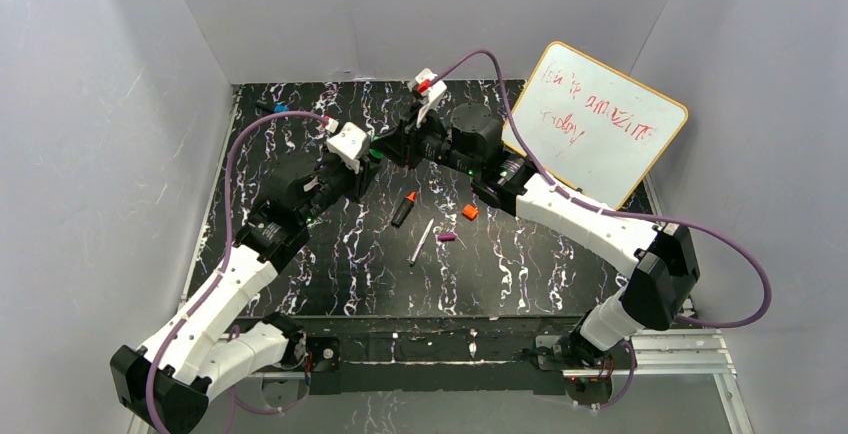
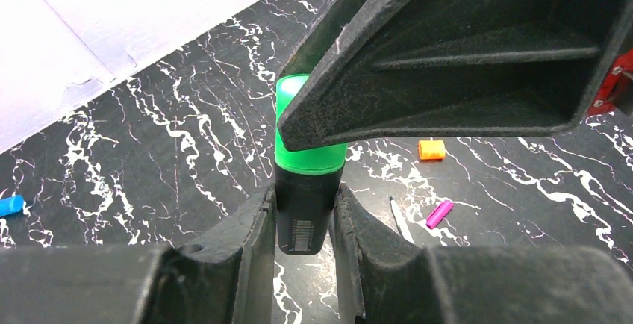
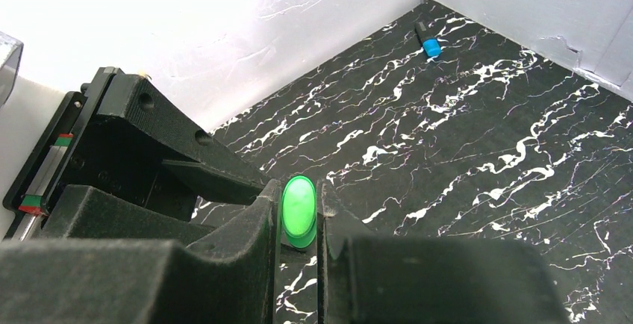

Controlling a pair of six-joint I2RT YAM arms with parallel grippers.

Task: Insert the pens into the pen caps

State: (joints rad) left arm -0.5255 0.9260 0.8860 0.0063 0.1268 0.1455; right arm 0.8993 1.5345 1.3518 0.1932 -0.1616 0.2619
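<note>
The stubby black plastic marker (image 2: 302, 223) is hanging in the air over the far middle of the black, white-veined marble-look table (image 1: 560, 274). The left gripper (image 2: 302, 201) is pinching its barrel from both sides, fingers drawn in narrow and pressing right against it. The short green plastic cap (image 2: 307, 156) is sitting on the marker's top end, touching the barrel, though I'm not able to tell if it's pushed fully home. The right gripper (image 3: 298, 197) is facing it from the opposite side and clamping that green cap between its two fingers, so the two arms are meeting nose to nose up there.

Everything else is lying flat around the middle of the table, each piece apart from the others. The orange-tipped black marker (image 1: 404, 210) is lying closest to the grippers. The thin white pen (image 1: 421, 243) is lying a little nearer the near edge. The tiny purple plastic cap (image 1: 446, 238) is sitting just beside the pen on the right-edge side, and the small orange plastic cap (image 1: 469, 212) is resting a bit further toward the right edge.

A white dry-erase board with red scribbles (image 1: 595, 122) is leaning in the far right corner, and a small blue-ended thing (image 1: 275, 108) is lying near the far left corner, too small to make out
</note>
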